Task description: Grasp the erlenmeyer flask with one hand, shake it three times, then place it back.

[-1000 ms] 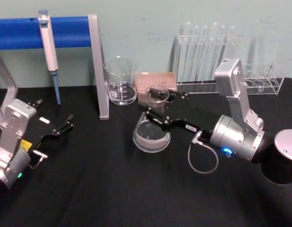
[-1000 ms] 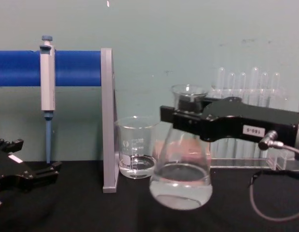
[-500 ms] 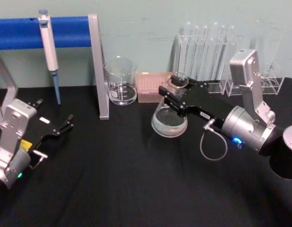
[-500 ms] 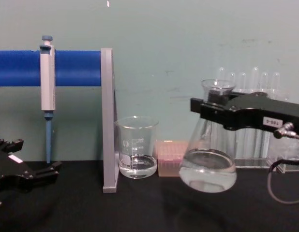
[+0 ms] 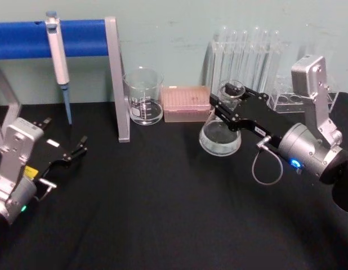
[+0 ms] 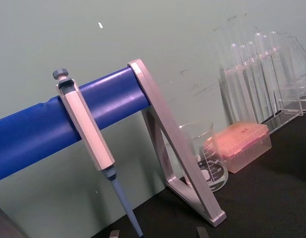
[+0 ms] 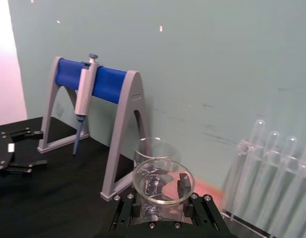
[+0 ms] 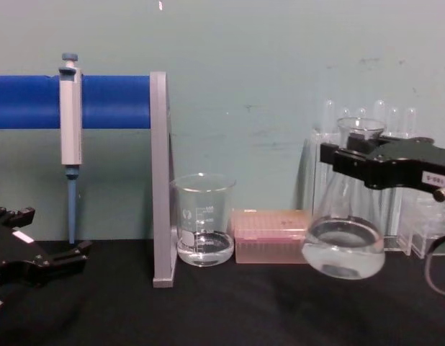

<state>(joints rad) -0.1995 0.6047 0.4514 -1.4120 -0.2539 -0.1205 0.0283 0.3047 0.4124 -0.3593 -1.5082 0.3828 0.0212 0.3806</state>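
The clear glass conical erlenmeyer flask (image 8: 343, 249) has been swung rightward, away from the cylindrical glass beaker (image 8: 204, 220). It is held tilted above the table, its neck clamped by the black right gripper (image 8: 358, 162). A shake stroke is judged underway. The clear test-tube rack (image 5: 247, 62) is close behind, a collision risk. The black left gripper (image 5: 66, 153) is parked at the left, fingers spread.

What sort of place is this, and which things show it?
Probably a laboratory bench: a pipette hangs on a blue stand, a graduated beaker and racked test tubes stand nearby, and the right gripper holds an erlenmeyer flask by its neck; the left gripper rests parked.
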